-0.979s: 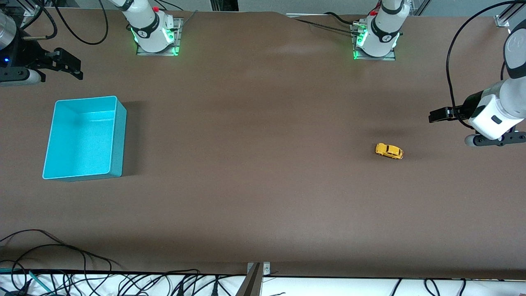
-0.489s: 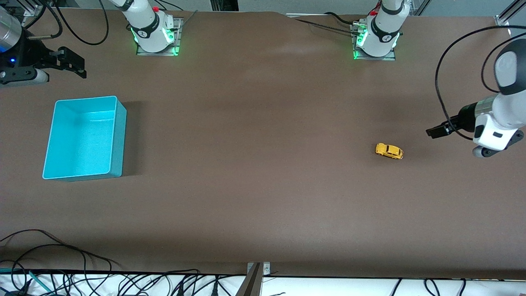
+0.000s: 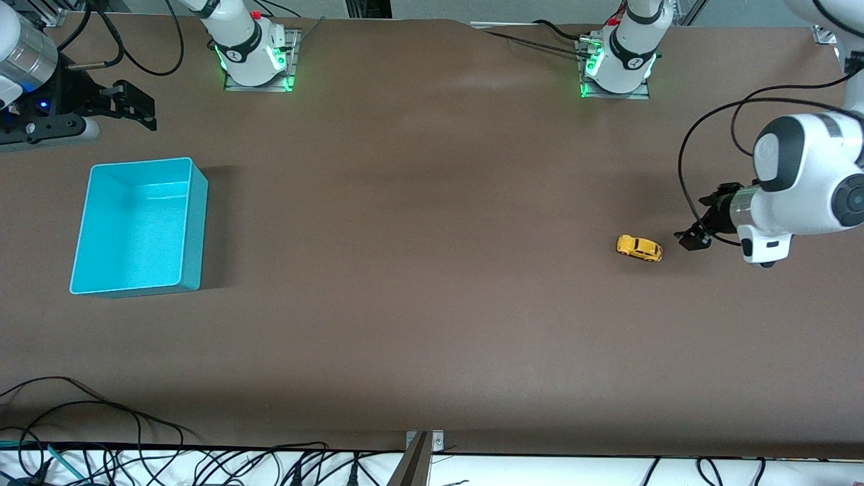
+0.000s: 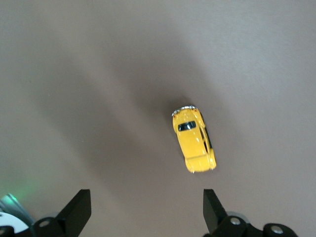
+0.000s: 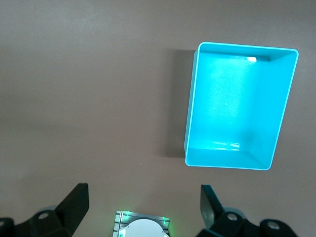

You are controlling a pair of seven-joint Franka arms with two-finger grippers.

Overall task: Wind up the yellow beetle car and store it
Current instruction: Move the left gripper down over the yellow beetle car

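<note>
The yellow beetle car (image 3: 638,248) stands on its wheels on the brown table toward the left arm's end. In the left wrist view the car (image 4: 193,140) lies just past the fingertips, closer to one finger. My left gripper (image 3: 694,236) is open and empty, well above the table near the car; its wrist view shows it open too (image 4: 145,205). The turquoise bin (image 3: 135,223) is empty at the right arm's end and also shows in the right wrist view (image 5: 237,106). My right gripper (image 3: 131,108) is open and empty, over the table beside the bin, on the robots' side; its wrist view agrees (image 5: 143,202).
The two arm bases (image 3: 256,64) (image 3: 617,67) glow green along the robots' edge of the table. Loose cables (image 3: 135,459) and a metal bracket (image 3: 424,445) lie along the table edge nearest the front camera. Bare brown table lies between car and bin.
My left arm has swung down and toward the car, bringing its gripper nearer to it. My right gripper has shifted a little toward the table's middle. The car and bin have not moved.
</note>
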